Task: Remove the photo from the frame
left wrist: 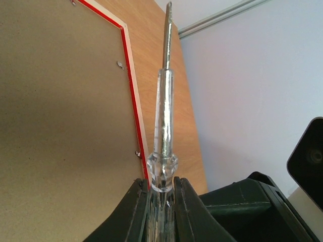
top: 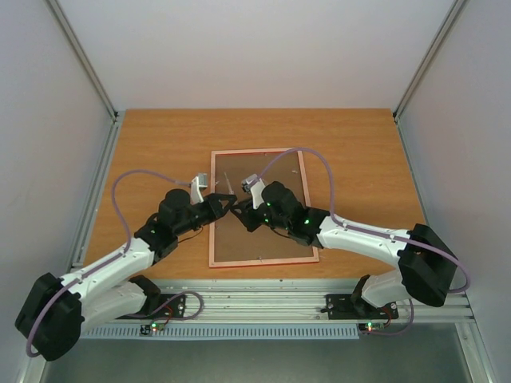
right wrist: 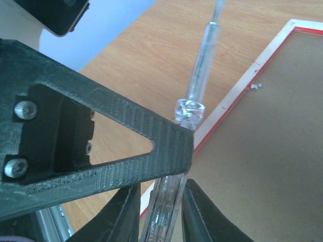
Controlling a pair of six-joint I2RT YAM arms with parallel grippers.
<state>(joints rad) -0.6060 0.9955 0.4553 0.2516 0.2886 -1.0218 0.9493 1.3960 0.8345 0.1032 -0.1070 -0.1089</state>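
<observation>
Thin pale, red-lined rectangular picture frame (top: 263,262) lies flat and back-up on the orange-brown wooden table (top: 160,144), in the middle, just ahead of my bases. Its long axis runs from the near edge toward the far wall, a little off square. A brown fibreboard backing board (top: 239,243) fills the frame. The photo is not visible in any view, only the backing. Small bent metal tabs (left wrist: 119,64) sit along the inner edge of the red border.

My two grippers meet above the left half of the frame. My left gripper (left wrist: 160,182) is clamped on a screwdriver with a clear plastic handle and steel shaft (left wrist: 164,126). Both black fingers (left wrist: 139,212) press the handle just below its collar. The shaft points crosswise to the fingers. In the left wrist view it overlaps the frame's red edge and the bare table.

My right gripper (right wrist: 162,201) has its fingers on either side of the same clear handle, close in. I cannot tell whether they are pressing it or just beside it. In the right wrist view one ribbed black left finger crosses in front of the handle. The shaft angles up and away over the table, alongside the frame's pale, red-lined edge.
</observation>
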